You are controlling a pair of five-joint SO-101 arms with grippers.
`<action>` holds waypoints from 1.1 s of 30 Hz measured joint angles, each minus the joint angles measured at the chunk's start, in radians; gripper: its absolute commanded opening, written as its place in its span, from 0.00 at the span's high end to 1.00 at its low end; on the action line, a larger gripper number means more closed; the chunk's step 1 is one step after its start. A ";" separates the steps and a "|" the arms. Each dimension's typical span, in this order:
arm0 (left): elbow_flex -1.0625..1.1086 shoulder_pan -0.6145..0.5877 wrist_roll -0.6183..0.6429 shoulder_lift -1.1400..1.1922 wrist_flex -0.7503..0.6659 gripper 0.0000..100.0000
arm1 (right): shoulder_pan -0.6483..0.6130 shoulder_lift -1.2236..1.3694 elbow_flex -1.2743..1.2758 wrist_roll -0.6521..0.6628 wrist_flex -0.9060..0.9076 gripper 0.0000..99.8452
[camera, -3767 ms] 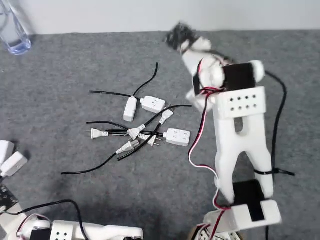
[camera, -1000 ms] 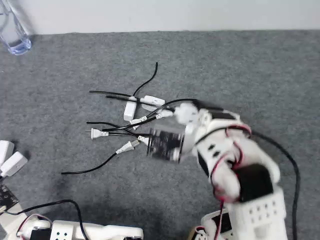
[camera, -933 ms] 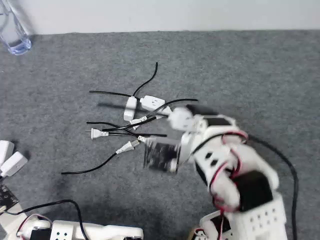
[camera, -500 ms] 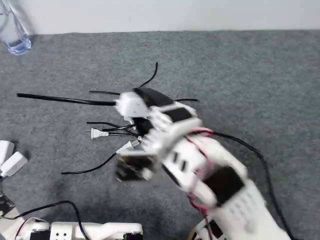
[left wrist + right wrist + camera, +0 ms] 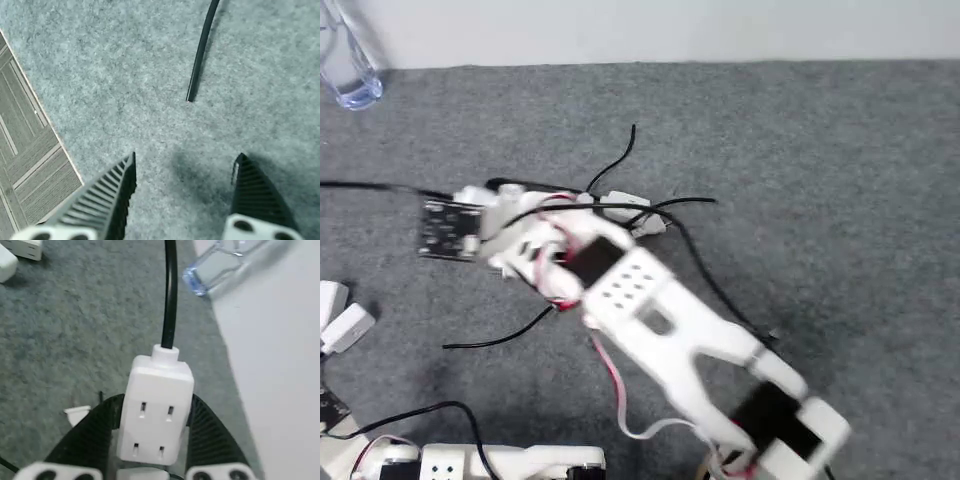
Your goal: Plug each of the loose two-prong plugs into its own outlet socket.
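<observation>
My right gripper (image 5: 155,415) is shut on a white outlet block (image 5: 156,400) with two pairs of slots; its black cord (image 5: 170,290) runs straight away from me. From above, that arm stretches across the cord pile and its gripper (image 5: 480,200) hangs over the table's left part. A second white outlet (image 5: 623,207) lies by the arm, and the loose plugs are mostly hidden beneath it. A black cord (image 5: 495,335) pokes out near the front. My left gripper (image 5: 182,165) is open over bare carpet, short of a black cord end (image 5: 190,98).
A clear bottle (image 5: 345,60) stands at the far left corner, close ahead of the held outlet (image 5: 225,265). Two white blocks (image 5: 340,320) lie at the left edge. The grey carpet ends at tiled floor (image 5: 30,165) beside my left gripper.
The right arm came down from the far right, took the outlet that lay at the pile's right and swung it to the left, cord pointing ahead. The left arm stayed put.
</observation>
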 measured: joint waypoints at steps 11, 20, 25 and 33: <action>0.000 0.000 0.000 0.000 0.000 0.71 | -0.232 0.519 -0.342 -0.006 0.000 0.99; 0.000 0.000 0.000 0.000 0.000 0.71 | -0.345 0.669 -0.388 0.083 -0.017 0.99; -0.003 -0.006 0.009 -0.012 -0.006 0.71 | -0.362 0.674 -0.457 0.100 -0.078 0.96; -0.008 -0.009 0.011 -0.014 -0.011 0.71 | -0.367 0.729 -0.500 0.083 -0.253 0.79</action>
